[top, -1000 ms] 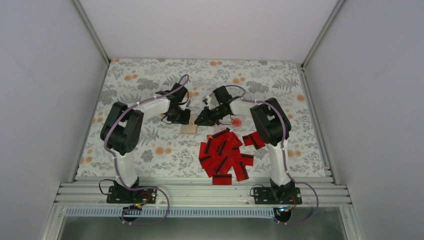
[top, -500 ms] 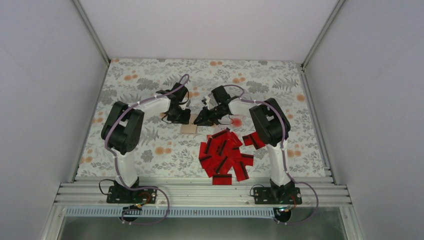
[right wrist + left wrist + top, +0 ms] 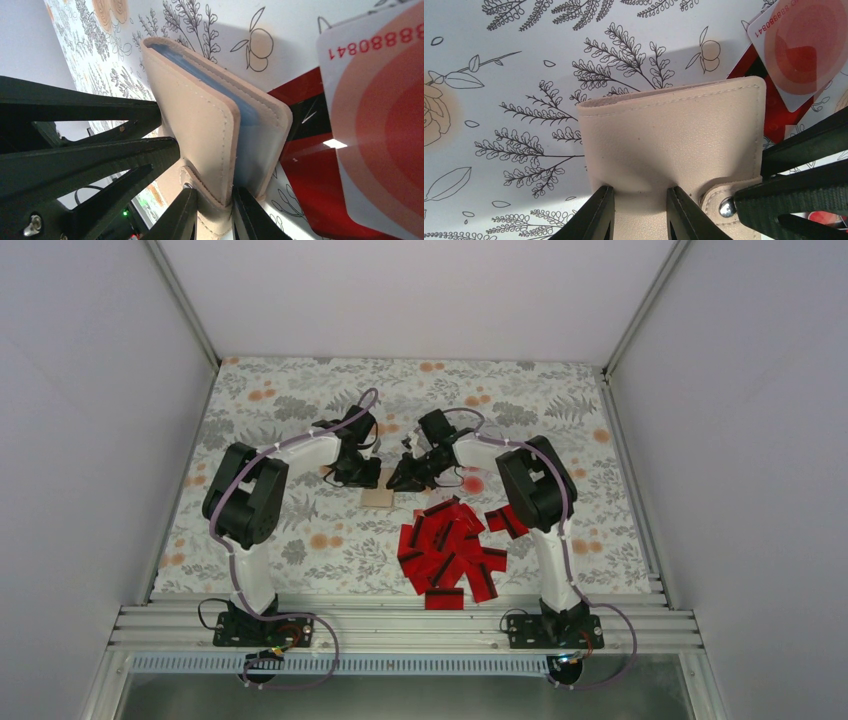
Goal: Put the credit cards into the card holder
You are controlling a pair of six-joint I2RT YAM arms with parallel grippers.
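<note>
The tan card holder (image 3: 379, 497) lies on the flowered cloth between both grippers. My left gripper (image 3: 639, 192) is part open over the card holder (image 3: 674, 130), its jaws apart beside the snap tab. My right gripper (image 3: 215, 196) is part open at the edge of the card holder (image 3: 200, 120), where the blue inside (image 3: 242, 107) shows. A pale-faced credit card with a red blot (image 3: 805, 50) lies just beyond the holder. Several red credit cards (image 3: 450, 548) are heaped near the right arm.
The right gripper's fingers (image 3: 804, 145) cross the left wrist view at its right edge. The left gripper's fingers (image 3: 75, 160) fill the left of the right wrist view. White walls (image 3: 90, 440) enclose the cloth on three sides.
The right gripper has shifted slightly left and farther back at the holder. The left arm, the holder and the heap of cards have stayed put.
</note>
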